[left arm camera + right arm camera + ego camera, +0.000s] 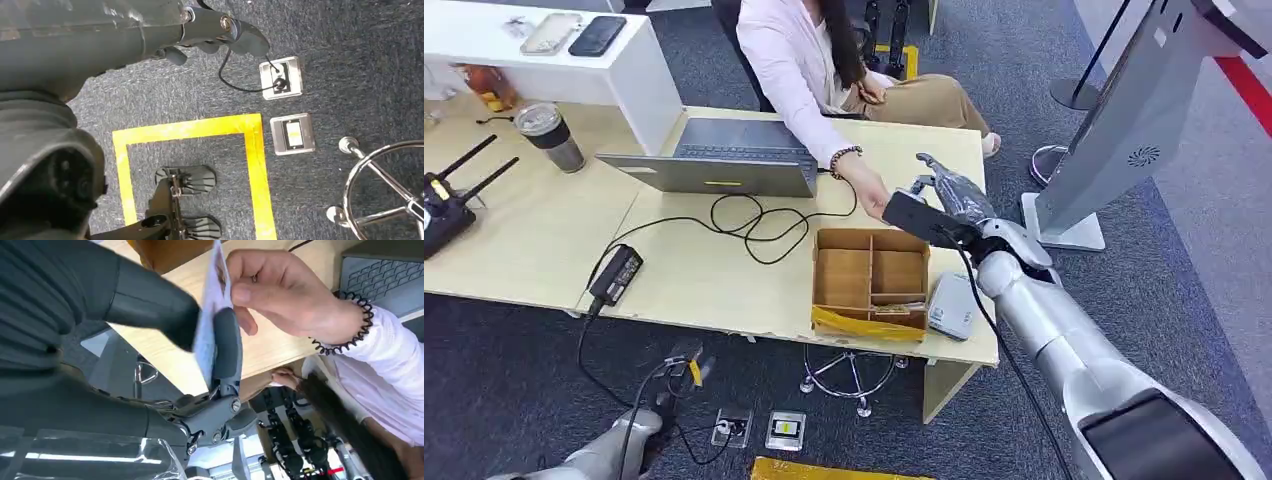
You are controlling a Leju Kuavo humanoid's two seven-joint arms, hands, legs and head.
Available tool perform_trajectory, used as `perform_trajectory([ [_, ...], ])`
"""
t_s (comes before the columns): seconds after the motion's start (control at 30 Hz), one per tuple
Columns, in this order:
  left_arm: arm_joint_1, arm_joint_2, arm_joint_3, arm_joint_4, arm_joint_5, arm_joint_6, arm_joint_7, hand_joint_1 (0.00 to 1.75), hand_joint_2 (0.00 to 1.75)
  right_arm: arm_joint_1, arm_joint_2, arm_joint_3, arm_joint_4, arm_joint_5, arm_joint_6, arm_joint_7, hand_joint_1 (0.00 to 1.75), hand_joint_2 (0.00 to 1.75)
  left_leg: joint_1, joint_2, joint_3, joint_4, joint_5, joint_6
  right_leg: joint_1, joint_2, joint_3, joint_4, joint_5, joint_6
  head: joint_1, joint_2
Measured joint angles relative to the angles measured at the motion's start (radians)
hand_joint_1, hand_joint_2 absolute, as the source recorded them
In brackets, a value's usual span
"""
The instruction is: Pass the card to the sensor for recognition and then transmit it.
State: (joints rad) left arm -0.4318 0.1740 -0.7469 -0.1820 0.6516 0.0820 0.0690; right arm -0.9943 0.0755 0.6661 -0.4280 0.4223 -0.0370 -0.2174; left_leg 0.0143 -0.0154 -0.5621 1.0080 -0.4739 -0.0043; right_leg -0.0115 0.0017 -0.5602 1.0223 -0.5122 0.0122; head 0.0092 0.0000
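Right hand (200, 335) is pinching the card (210, 315) mid-frame while a person's hand (280, 295) is taking it, so loosening slowly seems smartest.

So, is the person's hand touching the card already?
Yes, the person's hand pinches the card that the right hand holds.

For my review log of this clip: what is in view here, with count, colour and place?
Card: one, pale, pinched in the right hand, a person's fingers on it too.
Divided box: one, brown cardboard, desk's near edge.
Laptop: one, grey, on the desk.
Power adapter: one, black, near desk edge.
Tumbler: one, dark, far left of desk.
Kiosk stand: one, grey, right of desk.
Floor sockets: two, silver, on carpet.
Person's hand: one, reaching to the card.
Right hand: holds card.
Left hand: hangs over floor.
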Motion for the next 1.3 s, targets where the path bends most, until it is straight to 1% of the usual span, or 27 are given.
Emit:
perform_trajectory([
  [0.17, -0.004, -0.002, 0.0, 0.0, -0.003, -0.001, 0.004, 0.0, 0.0, 0.002, 0.003, -0.009, 0.006, -0.012, 0.015, -0.003, 0.0, 0.0, 0.0, 0.0, 0.0, 0.0, 0.0, 0.0, 0.0, 0.0, 0.0, 0.0, 0.0, 0.0, 0.0, 0.0],
  [0.33, -0.006, -0.005, 0.0, 0.0, -0.002, -0.002, 0.008, 0.0, 0.0, 0.002, 0.004, -0.013, 0.008, -0.006, 0.013, -0.002, 0.0, 0.0, 0.0, 0.0, 0.0, 0.0, 0.0, 0.0, 0.0, 0.0, 0.0, 0.0, 0.0, 0.0, 0.0, 0.0],
  [0.4, -0.006, -0.005, 0.0, 0.0, 0.002, 0.001, -0.002, 0.0, 0.0, 0.002, 0.004, -0.016, 0.008, -0.005, 0.012, -0.003, 0.0, 0.0, 0.0, 0.0, 0.0, 0.0, 0.0, 0.0, 0.0, 0.0, 0.0, 0.0, 0.0, 0.0, 0.0, 0.0],
  [0.43, -0.006, -0.005, 0.0, 0.0, 0.009, 0.003, -0.019, 0.0, 0.0, 0.002, 0.003, -0.017, 0.008, -0.005, 0.012, -0.005, 0.0, 0.0, 0.0, 0.0, 0.0, 0.0, 0.0, 0.0, 0.0, 0.0, 0.0, 0.0, 0.0, 0.0, 0.0, 0.0],
  [0.53, -0.006, -0.004, 0.002, 0.0, 0.046, 0.002, -0.024, 0.0, 0.0, 0.006, 0.002, -0.023, 0.008, -0.016, 0.013, -0.023, 0.0, 0.0, 0.0, 0.0, 0.0, 0.0, 0.0, 0.0, 0.0, 0.0, -0.001, 0.0, 0.0, 0.0, 0.0, 0.0],
  [0.6, -0.006, -0.004, 0.003, 0.0, 0.053, 0.008, -0.038, 0.0, 0.0, 0.015, -0.004, -0.032, 0.008, -0.039, 0.013, -0.033, 0.0, 0.0, 0.0, 0.0, 0.0, 0.0, 0.0, 0.0, 0.0, 0.0, 0.0, 0.0, 0.0, 0.0, 0.0, 0.0],
  [0.67, -0.005, 0.0, 0.003, 0.0, 0.056, 0.016, -0.065, 0.0, 0.0, 0.031, -0.013, -0.046, 0.007, -0.059, 0.006, -0.039, 0.0, 0.0, 0.0, 0.0, 0.0, 0.0, 0.0, 0.0, 0.0, 0.0, 0.0, 0.0, 0.0, 0.0, 0.0, 0.0],
  [0.8, -0.004, 0.012, 0.01, 0.0, 0.078, 0.032, -0.141, 0.0, 0.0, 0.088, -0.044, -0.068, -0.007, -0.071, -0.027, -0.043, 0.0, 0.0, 0.0, 0.0, 0.0, 0.0, 0.0, 0.0, 0.0, 0.0, 0.0, 0.0, 0.0, 0.0, 0.0, 0.0],
  [0.97, 0.0, 0.025, 0.024, 0.001, 0.098, 0.035, -0.158, 0.0, 0.0, 0.126, -0.082, -0.088, -0.036, -0.08, -0.04, -0.037, 0.0, 0.0, 0.0, 0.0, 0.001, 0.0, 0.0, 0.0, 0.0, 0.0, 0.0, 0.0, 0.0, 0.0, 0.0, 0.0],
  [1.03, 0.008, 0.028, 0.033, 0.001, 0.115, 0.029, -0.169, 0.0, 0.0, 0.157, -0.111, -0.105, -0.066, -0.098, -0.043, -0.01, 0.0, 0.0, 0.0, -0.001, 0.001, 0.0, 0.0, 0.0, 0.0, -0.001, 0.0, -0.001, 0.0, 0.0, 0.0, 0.0],
  [1.07, 0.015, 0.033, 0.041, 0.001, 0.128, 0.02, -0.174, 0.0, 0.0, 0.18, -0.133, -0.114, -0.094, -0.106, -0.043, 0.017, 0.0, 0.0, 0.0, -0.001, 0.001, 0.0, 0.0, 0.0, 0.0, -0.001, 0.0, -0.001, 0.0, 0.0, 0.0, 0.0],
  [1.1, 0.025, 0.039, 0.05, 0.001, 0.143, 0.011, -0.178, 0.0, 0.0, 0.205, -0.161, -0.126, -0.127, -0.115, -0.039, 0.039, 0.0, 1.75, 0.0, -0.002, 0.0, 0.0, 0.0, 0.0, 0.0, -0.002, 0.0, -0.001, 0.0, 0.0, 0.0, 0.0],
  [1.17, 0.051, 0.051, 0.064, 0.002, 0.17, 0.007, -0.181, 0.0, 0.0, 0.249, -0.22, -0.152, -0.192, -0.132, -0.022, 0.086, 0.0, 1.75, 0.0, -0.002, 0.0, 0.0, 0.0, 0.0, 0.0, -0.001, 0.0, -0.001, 0.0, 0.0, 0.0, 0.0],
  [1.23, 0.08, 0.063, 0.085, 0.002, 0.192, 0.002, -0.187, 0.0, 0.0, 0.299, -0.287, -0.189, -0.282, -0.152, 0.016, 0.129, 0.0, 1.75, 0.0, -0.001, 0.0, 0.0, -0.001, 0.001, -0.001, -0.001, 0.0, -0.001, 0.0, 0.0, 0.0, 0.0],
  [1.3, 0.105, 0.072, 0.103, 0.003, 0.205, 0.001, -0.19, 0.0, 0.0, 0.342, -0.339, -0.219, -0.37, -0.161, 0.038, 0.16, 0.0, 1.75, -0.001, 0.0, -0.001, 0.0, -0.001, 0.001, -0.001, -0.001, 0.0, -0.001, 0.0, 0.0, 0.0, 0.0],
])
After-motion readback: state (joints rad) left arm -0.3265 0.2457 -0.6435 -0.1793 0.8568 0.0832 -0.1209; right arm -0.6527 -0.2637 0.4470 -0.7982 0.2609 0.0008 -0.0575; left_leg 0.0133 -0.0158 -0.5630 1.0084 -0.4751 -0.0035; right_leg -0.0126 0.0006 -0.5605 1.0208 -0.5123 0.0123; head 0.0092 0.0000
